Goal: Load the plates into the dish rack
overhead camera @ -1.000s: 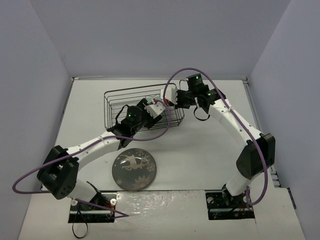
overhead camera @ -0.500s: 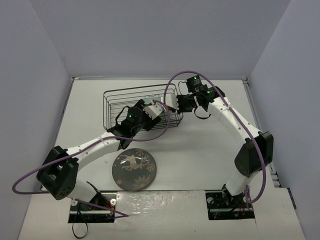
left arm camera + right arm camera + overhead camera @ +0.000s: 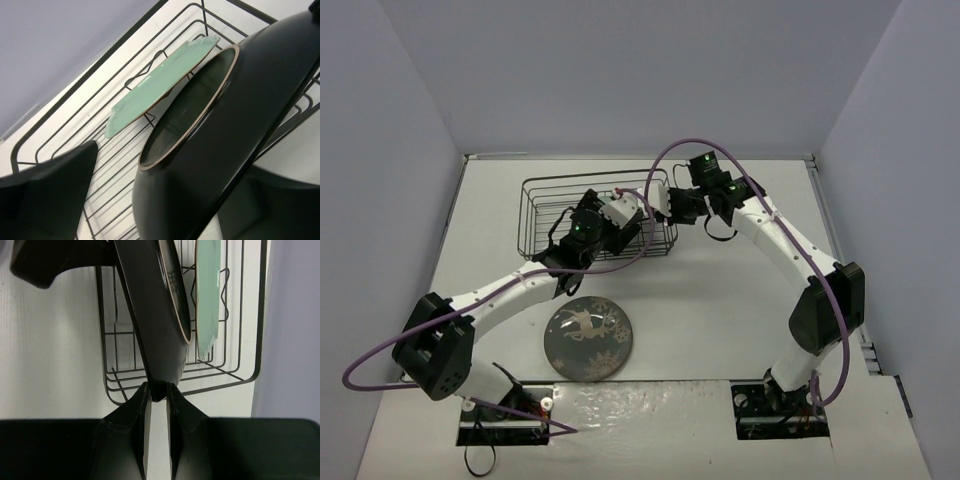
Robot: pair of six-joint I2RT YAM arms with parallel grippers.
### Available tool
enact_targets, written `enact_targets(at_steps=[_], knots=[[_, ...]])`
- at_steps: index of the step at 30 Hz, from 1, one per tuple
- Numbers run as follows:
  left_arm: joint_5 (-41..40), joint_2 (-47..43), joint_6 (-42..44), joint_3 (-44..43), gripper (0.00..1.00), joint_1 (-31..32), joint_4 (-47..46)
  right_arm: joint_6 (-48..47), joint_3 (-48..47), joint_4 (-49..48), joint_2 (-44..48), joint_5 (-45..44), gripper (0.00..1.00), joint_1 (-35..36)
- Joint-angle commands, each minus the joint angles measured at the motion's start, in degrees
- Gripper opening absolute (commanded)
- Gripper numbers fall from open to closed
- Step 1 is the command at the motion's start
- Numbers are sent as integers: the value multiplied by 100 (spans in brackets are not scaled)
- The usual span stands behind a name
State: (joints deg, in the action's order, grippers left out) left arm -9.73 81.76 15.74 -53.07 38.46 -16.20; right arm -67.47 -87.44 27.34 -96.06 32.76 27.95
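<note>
The dish rack (image 3: 545, 215) sits at the back middle of the table. The pale mint-green plate (image 3: 207, 300) stands on edge in a slot; it also shows in the left wrist view (image 3: 160, 85). My right gripper (image 3: 158, 390) is shut on the rim of the dark teal plate (image 3: 155, 320), held on edge over the rack beside the mint one. My left gripper (image 3: 175, 165) is open, its jaws straddling the teal plate (image 3: 240, 115) with a gap at one finger (image 3: 50, 195). The dark grey deer plate (image 3: 590, 338) lies flat on the table near the front.
Both grippers (image 3: 625, 205) (image 3: 660, 205) meet over the rack's right end. Grey walls close the table at the back and sides. Purple cables loop above both arms.
Both grippers have barely moved with the teal plate, still over the rack's slots next to the mint plate. The rack looks shifted slightly left.
</note>
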Motion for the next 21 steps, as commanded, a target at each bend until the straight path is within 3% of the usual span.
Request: enact_targets(at_steps=[1, 2, 4, 7, 10, 16, 21], knots=[[-115, -256, 1, -435, 63, -123, -242, 483, 202, -117, 195, 777, 0, 202], [-84, -245, 29, -458, 52, -169, -236, 489, 219, -133, 221, 796, 2, 211], [105, -202, 84, -430, 32, -274, -273, 489, 220, -119, 246, 832, 17, 219], [522, -175, 135, -314, 18, -414, -401, 476, 197, -74, 229, 826, 36, 220], [832, -167, 171, -249, 2, -579, -481, 452, 154, -36, 135, 790, 48, 228], [1917, -255, 665, 7, 0, -905, -598, 465, 16, -22, -38, 809, 57, 249], [2630, -192, 1857, -238, 0, -928, 17, 431, -89, 61, -43, 899, 59, 283]])
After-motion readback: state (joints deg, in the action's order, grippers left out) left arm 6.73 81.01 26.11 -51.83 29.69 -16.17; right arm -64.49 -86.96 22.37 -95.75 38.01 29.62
